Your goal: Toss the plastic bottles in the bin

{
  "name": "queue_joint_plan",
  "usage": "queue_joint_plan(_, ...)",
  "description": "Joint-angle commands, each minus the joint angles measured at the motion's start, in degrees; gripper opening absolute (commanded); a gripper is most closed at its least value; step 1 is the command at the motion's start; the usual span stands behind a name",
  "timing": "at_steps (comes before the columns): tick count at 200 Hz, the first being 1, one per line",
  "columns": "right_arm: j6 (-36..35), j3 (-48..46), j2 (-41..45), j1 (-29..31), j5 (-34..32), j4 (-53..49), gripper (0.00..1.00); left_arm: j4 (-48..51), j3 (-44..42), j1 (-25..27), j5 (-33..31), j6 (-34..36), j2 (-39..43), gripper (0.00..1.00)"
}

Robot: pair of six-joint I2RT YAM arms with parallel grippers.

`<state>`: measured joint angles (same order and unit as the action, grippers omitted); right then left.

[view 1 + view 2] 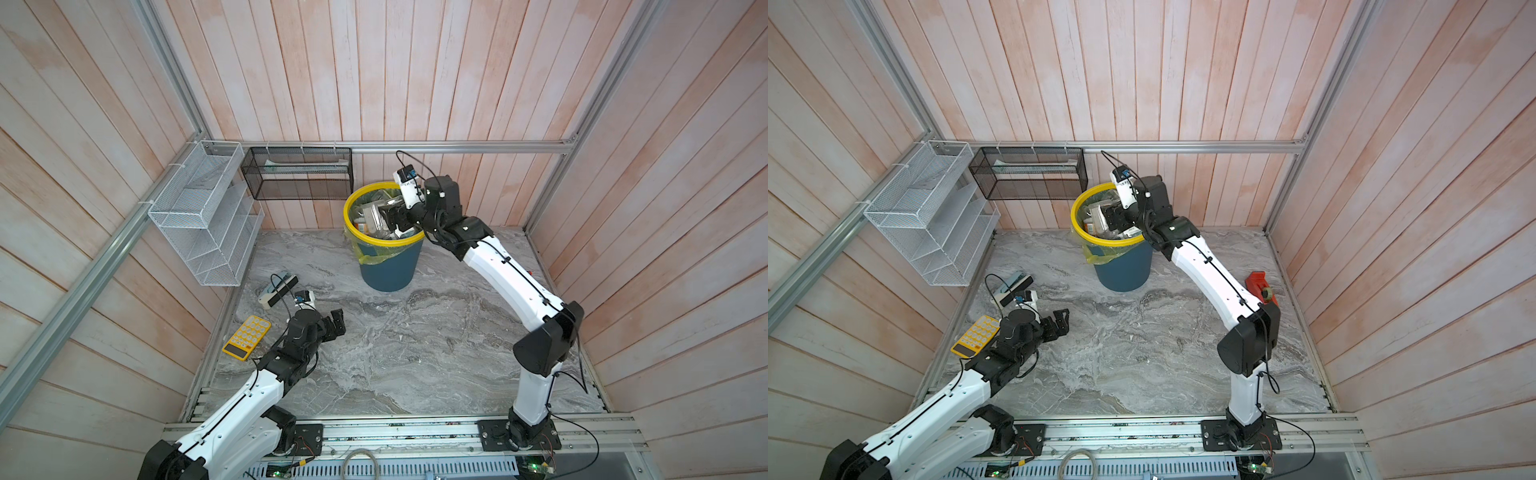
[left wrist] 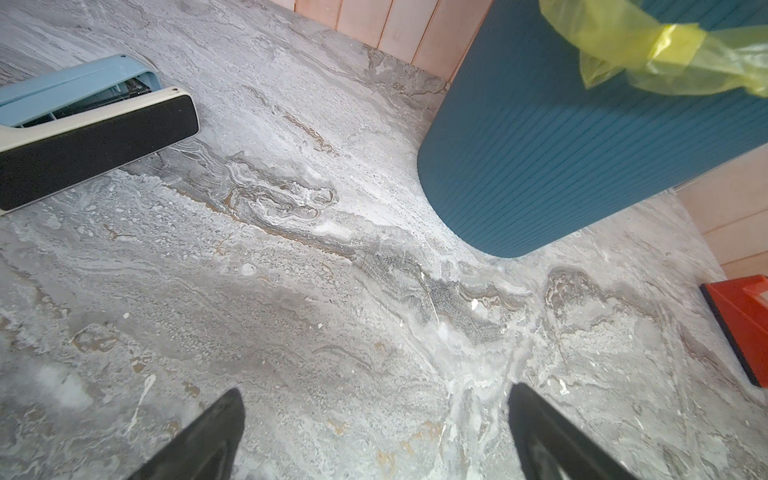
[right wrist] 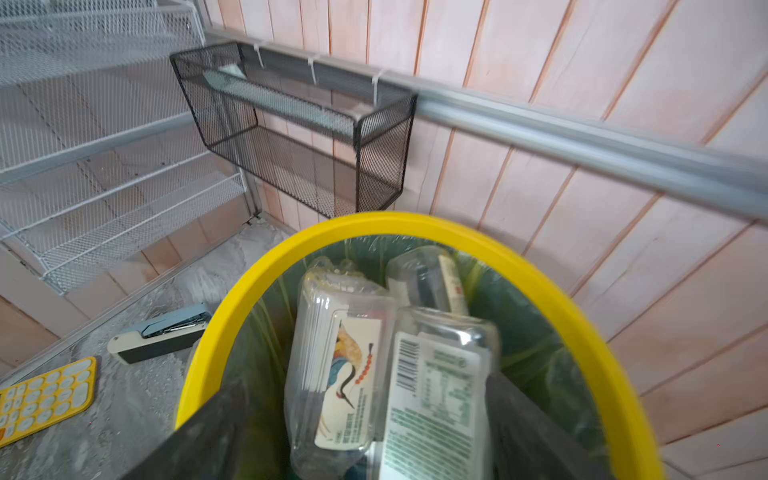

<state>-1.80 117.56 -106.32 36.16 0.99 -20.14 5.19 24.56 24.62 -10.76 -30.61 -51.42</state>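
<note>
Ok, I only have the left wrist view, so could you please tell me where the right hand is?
Observer: The right hand is above the mouth of the bin, jaws open.
Operator: Thanks. Are there bottles in the bin?
Observer: Yes, the right wrist view shows several clear plastic bottles lying inside it.
Operator: Is any bottle left on the table?
Observer: I see none on the table in both top views; besides your stapler and red tape dispenser, only a yellow calculator lies there.
</note>
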Motion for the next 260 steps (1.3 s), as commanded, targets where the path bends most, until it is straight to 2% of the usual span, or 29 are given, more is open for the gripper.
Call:
queue_joint_plan(1, -0.71, -1.44, 4.26, -0.18, -5.44, 0.76, 1.00, 0.48, 1.27, -0.36, 0.30, 1.25, -0.48, 1.00)
queue_joint_plan(32, -1.16, -10.24, 10.67, -2.78, -8.21, 3.77, 1.00, -0.48, 1.46, -0.39, 1.03, 1.13, -1.31, 1.00)
queue_joint_plan(55, 0.49, -21.36, 17.00, -6.95, -7.85, 7.05, 1.00, -0.53, 1.72, -0.37, 1.14, 1.08, -2.02, 1.00)
queue_joint_plan(78, 2.68, -33.59, 23.37, -11.83, -8.06, 9.98, 1.00, -0.83, 1.81, -0.36, 0.90, 0.99, -2.30, 1.00)
queue_joint_plan(110, 9.03, -49.03, 29.30, -23.23, -6.02, 10.83, 1.00, -0.80, 2.50, -0.36, 0.42, 1.25, -3.07, 1.00)
queue_joint_plan(130, 9.65, -57.92, 31.38, -26.62, -5.12, 13.13, 0.99, -1.05, 2.99, -0.36, -0.11, 1.52, -3.77, 1.00)
queue_joint_plan(159, 6.48, -68.87, 31.78, -27.35, -3.84, 17.85, 0.97, 0.02, 4.34, -0.39, -3.05, 2.30, -4.91, 1.00)
queue_joint_plan(197, 4.88, -81.91, 33.42, -27.37, -8.32, 30.41, 0.97, 0.82, 5.56, -0.36, -8.25, 6.44, -4.79, 1.00)
queue_joint_plan(260, 5.10, -94.71, 31.47, -27.39, -13.74, 53.52, 0.97, -2.82, 4.95, -0.42, -17.38, 13.41, -3.86, 1.00)
